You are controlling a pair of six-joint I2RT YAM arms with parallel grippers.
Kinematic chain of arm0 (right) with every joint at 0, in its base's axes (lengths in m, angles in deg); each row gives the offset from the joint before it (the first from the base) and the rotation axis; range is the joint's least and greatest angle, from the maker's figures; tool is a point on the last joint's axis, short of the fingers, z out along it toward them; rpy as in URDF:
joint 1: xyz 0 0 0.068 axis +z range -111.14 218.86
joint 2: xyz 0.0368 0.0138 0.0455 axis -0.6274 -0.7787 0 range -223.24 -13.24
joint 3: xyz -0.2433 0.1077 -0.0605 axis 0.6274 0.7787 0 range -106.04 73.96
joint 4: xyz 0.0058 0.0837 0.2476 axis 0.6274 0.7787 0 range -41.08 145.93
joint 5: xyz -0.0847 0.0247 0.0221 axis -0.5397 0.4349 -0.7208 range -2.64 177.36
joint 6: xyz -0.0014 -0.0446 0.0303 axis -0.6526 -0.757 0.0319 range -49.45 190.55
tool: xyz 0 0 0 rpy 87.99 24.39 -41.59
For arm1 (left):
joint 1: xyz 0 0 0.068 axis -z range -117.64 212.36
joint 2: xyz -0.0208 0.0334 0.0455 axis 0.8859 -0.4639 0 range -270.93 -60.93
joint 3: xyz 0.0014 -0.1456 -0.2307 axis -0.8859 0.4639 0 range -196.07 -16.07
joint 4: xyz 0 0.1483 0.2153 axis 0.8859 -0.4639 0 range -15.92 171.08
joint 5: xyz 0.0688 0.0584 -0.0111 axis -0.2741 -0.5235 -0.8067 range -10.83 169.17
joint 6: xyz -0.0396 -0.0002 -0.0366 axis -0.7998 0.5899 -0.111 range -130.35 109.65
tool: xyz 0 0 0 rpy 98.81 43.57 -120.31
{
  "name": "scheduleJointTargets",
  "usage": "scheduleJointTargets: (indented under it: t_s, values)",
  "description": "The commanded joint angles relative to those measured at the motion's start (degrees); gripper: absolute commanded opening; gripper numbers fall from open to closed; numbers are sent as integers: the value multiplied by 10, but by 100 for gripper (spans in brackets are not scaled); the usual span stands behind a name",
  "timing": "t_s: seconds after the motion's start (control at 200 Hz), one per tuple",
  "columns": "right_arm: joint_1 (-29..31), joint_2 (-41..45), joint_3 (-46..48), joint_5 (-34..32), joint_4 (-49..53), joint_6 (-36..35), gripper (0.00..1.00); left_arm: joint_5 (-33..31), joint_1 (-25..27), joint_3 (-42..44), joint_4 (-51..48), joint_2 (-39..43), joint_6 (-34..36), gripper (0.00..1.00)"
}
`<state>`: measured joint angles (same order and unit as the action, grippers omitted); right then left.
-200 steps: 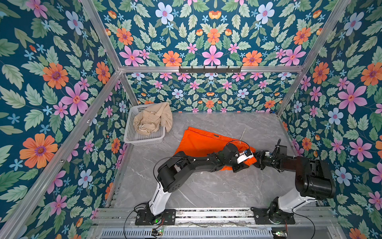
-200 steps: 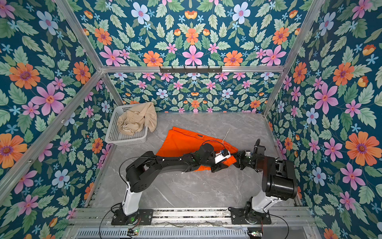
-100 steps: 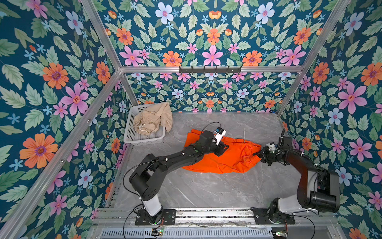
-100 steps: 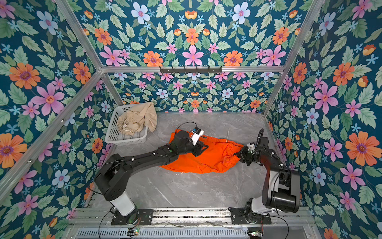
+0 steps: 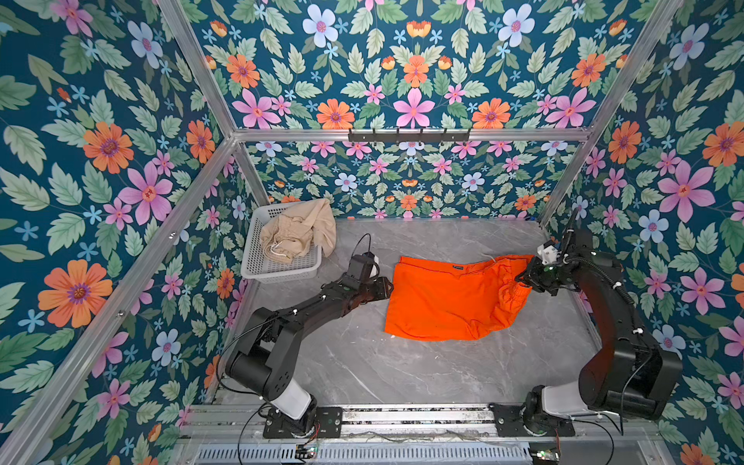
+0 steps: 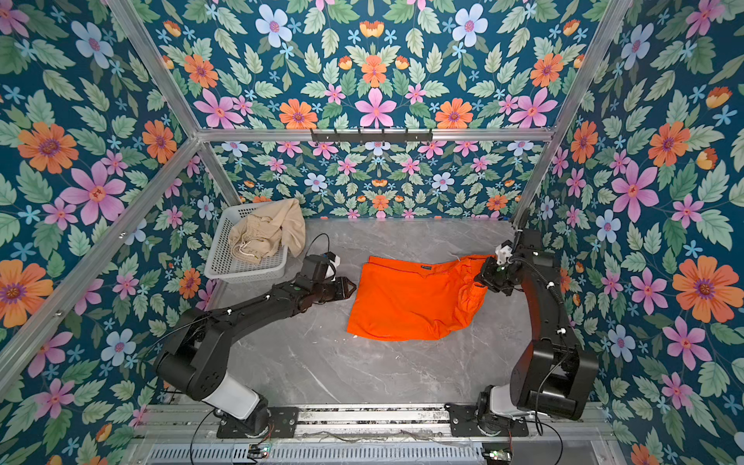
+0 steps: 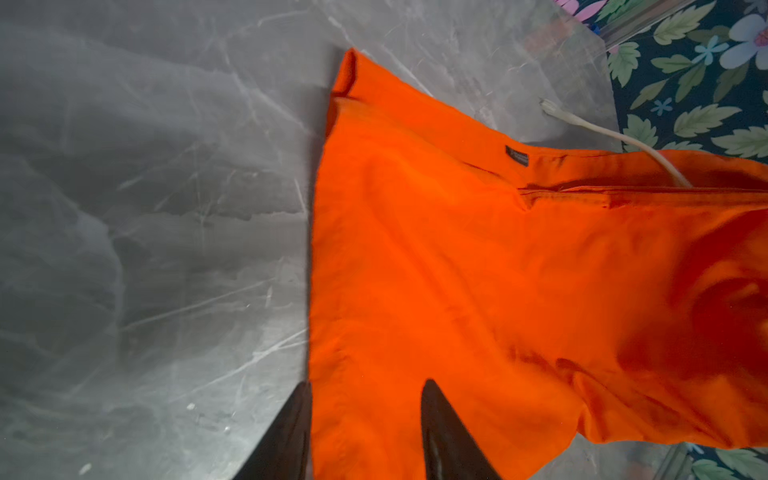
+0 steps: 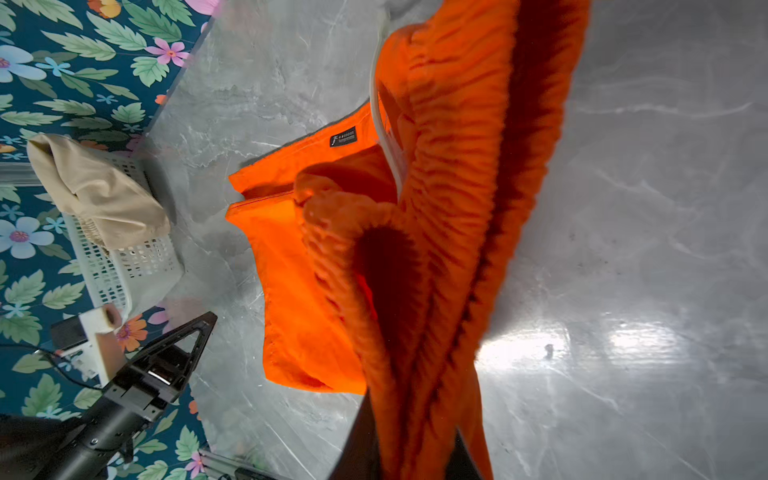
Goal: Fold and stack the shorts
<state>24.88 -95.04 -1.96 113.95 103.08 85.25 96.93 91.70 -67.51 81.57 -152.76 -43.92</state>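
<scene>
In both top views the orange shorts (image 5: 447, 300) are seen spread on the grey table (image 5: 382, 370) between the two arms, with their right end raised and bunched. That end is clamped in the right gripper (image 5: 522, 277), presumably so that the cloth can be drawn taut and flattened before a fold is made. The left gripper (image 5: 386, 288) is held low, just beside the opposite edge of the garment, with its jaws parted and nothing in them. It seems to be placed there so that this edge can be taken. The beige shorts (image 5: 298, 233) are left crumpled in the white basket (image 5: 277, 269) at the back left corner, one part draped over the rim, well apart from the work.

In the left wrist view the straight edge of the orange shorts (image 7: 478, 291) is seen lying flat on the table, with the parted fingers (image 7: 440, 428) set to either side of it. No cloth is pinched. A white drawstring (image 7: 602, 133) is seen trailing from the top edge.

In the right wrist view the gathered waistband (image 8: 457, 166) is seen running into the closed jaws of the right gripper (image 8: 411, 457), while the rest hangs down to the table. The first fold is judged not yet made, and nothing is stacked.
</scene>
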Motion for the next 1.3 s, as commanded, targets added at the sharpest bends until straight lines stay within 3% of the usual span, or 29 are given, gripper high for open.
scheduleJointTargets:
  t_s: [0.0, 0.4, 0.815, 1.03, 1.295]
  values:
    - [5, -2, -38, -39, 51, -41, 11, 31, -1, 10, 32, -22, -45, 41]
    - [97, -45, -139, -134, 75, -55, 10, 112, 9, 9, 179, -120, -133, 40]
    - [240, -83, -200, -247, 79, -17, 9, 109, 19, 11, 235, -191, -157, 26]
    - [311, -114, -232, -303, 90, -2, 8, 105, 22, 6, 244, -206, -160, 15]
    - [386, -163, -264, -335, 90, 37, 8, 104, 24, -3, 243, -218, -157, 11]
